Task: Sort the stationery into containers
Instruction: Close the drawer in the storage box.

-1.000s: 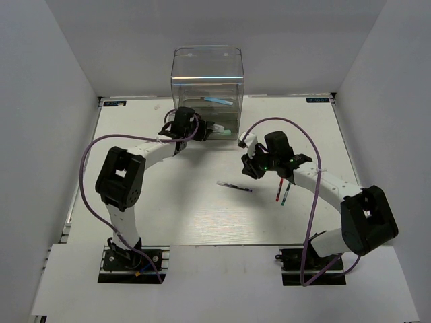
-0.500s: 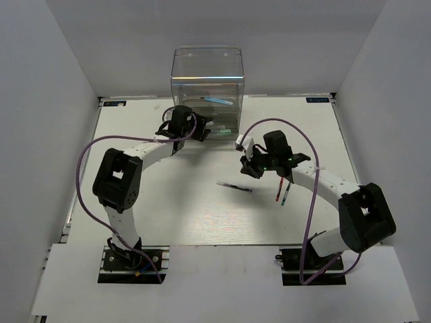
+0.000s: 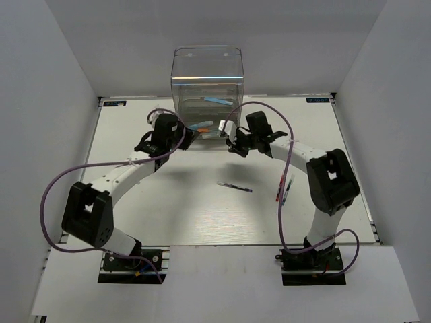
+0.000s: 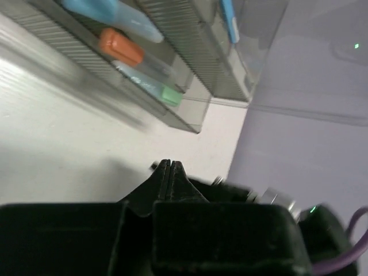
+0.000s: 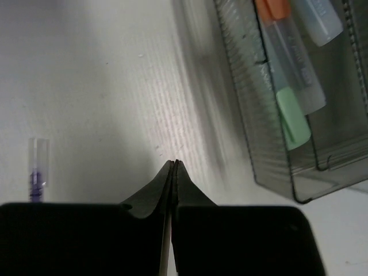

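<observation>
Drawer [image 5: 250, 115] blurred, thin pen [image 5: 38, 167] half hidden

— What does the place look like?
— A white table [image 3: 202, 215] with a finely ribbed top, evenly lit, with only soft shadows on it.
— And around the table?
— Plain pale grey walls: a back wall [image 3: 215, 23] beyond its far edge, and a left wall [image 3: 40, 134] and a right wall [image 3: 397, 134] along its sides. A smooth white board [image 3: 222, 286] lies along its near edge.
</observation>
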`<act>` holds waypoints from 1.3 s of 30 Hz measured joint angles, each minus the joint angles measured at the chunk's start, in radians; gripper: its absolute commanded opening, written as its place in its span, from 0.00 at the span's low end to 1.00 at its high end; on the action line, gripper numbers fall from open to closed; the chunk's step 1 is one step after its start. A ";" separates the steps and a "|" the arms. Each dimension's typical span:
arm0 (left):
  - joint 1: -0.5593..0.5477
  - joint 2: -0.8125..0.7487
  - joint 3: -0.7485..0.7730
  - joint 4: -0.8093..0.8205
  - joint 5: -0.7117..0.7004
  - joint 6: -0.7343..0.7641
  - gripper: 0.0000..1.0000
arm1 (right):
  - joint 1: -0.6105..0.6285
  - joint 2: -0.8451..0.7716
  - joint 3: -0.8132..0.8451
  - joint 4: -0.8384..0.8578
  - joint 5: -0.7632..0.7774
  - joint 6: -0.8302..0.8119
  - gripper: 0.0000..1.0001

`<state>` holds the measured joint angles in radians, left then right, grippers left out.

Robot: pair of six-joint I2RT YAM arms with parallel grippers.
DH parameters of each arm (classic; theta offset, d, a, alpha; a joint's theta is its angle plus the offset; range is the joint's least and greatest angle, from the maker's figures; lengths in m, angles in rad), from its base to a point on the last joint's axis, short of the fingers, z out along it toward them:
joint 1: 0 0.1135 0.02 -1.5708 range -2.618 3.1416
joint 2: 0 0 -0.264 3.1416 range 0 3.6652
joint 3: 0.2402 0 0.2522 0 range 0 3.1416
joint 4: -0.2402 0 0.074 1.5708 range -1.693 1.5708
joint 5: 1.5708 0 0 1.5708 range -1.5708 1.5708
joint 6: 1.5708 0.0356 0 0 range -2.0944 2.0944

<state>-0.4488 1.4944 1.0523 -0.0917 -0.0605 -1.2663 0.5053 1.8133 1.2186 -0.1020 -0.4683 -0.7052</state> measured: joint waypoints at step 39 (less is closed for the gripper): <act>0.013 0.090 -0.450 0.515 0.063 -0.174 0.63 | 0.058 0.310 0.356 0.168 0.364 -0.013 0.08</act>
<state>-0.4355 1.5845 0.6025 0.4232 0.0025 -1.4406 0.5629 2.1235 1.5742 0.0658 -0.1047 -0.7185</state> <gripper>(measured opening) 0.634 0.067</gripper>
